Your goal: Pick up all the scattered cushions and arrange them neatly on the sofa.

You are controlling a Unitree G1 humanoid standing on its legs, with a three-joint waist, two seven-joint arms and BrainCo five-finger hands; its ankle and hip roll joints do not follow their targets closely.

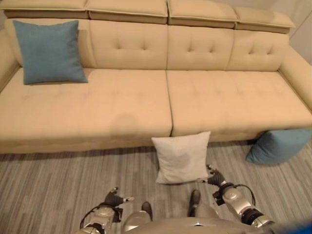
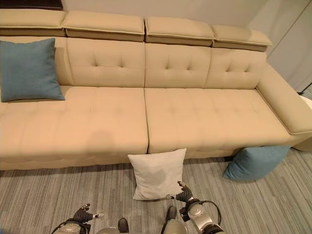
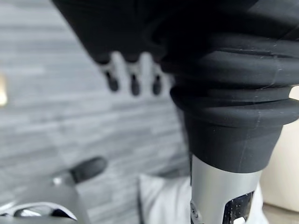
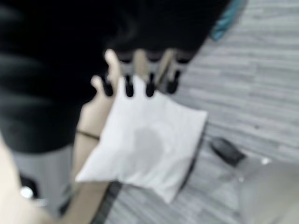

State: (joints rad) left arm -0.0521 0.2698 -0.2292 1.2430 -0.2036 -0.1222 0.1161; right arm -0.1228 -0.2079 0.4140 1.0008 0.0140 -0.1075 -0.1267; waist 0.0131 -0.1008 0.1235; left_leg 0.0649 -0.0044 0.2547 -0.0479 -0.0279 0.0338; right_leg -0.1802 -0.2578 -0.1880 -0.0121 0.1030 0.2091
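Observation:
A white cushion [image 1: 182, 157] stands on the floor, leaning against the front of the beige sofa [image 1: 122, 102]. My right hand [image 1: 216, 179] hovers open just to the right of its lower corner, fingers just beside it [image 4: 145, 149]. My left hand [image 1: 113, 200] hangs open low over the floor, well left of the white cushion and holding nothing. One blue cushion [image 1: 49, 51] leans upright on the sofa's far-left seat. Another blue cushion [image 1: 278, 145] lies on the floor by the sofa's right end, partly tucked under its edge.
Grey plank floor [image 1: 48, 190] runs along the sofa front. The sofa's middle and right seats [image 1: 234, 102] carry nothing. A pale wall [image 2: 287, 44] stands beyond the right armrest.

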